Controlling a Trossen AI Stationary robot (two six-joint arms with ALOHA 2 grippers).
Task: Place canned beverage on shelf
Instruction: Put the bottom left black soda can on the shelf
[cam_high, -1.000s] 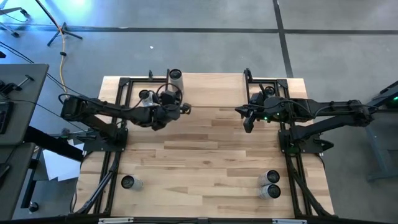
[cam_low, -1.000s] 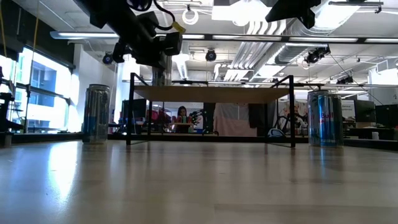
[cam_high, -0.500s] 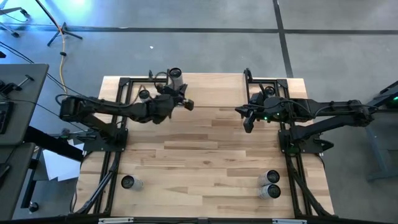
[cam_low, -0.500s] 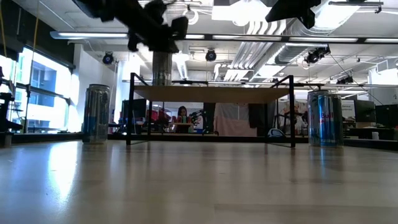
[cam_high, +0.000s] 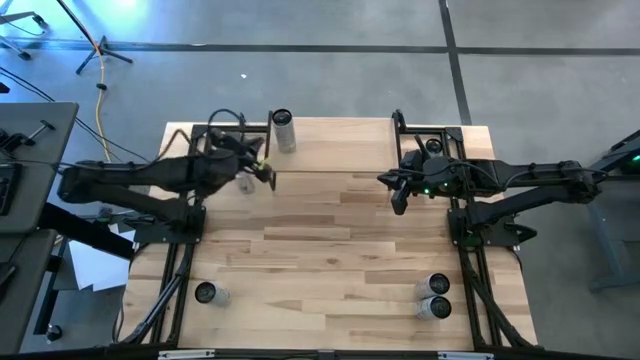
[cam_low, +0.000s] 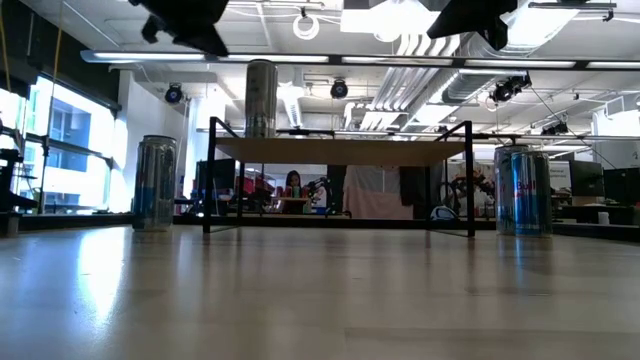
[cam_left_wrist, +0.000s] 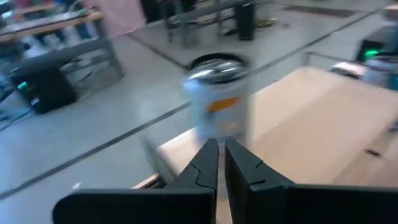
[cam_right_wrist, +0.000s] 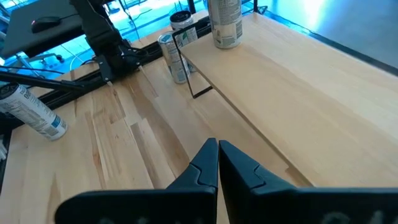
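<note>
Pulled back toward 9 o'clock from the can (cam_high: 284, 131), the left gripper (cam_high: 268, 176) is now empty and closed.

At 11 o'clock on the shelf (cam_high: 340, 145), the rigid, slippery can is left upright, long axis vertical; mid-wall is judged the best hold. The right gripper (cam_high: 399, 198) is kept closed at 3 o'clock.

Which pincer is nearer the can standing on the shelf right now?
Left. The left pincer is shut just off the can, beside the shelf's left end; the right pincer is shut near its far end.
</note>
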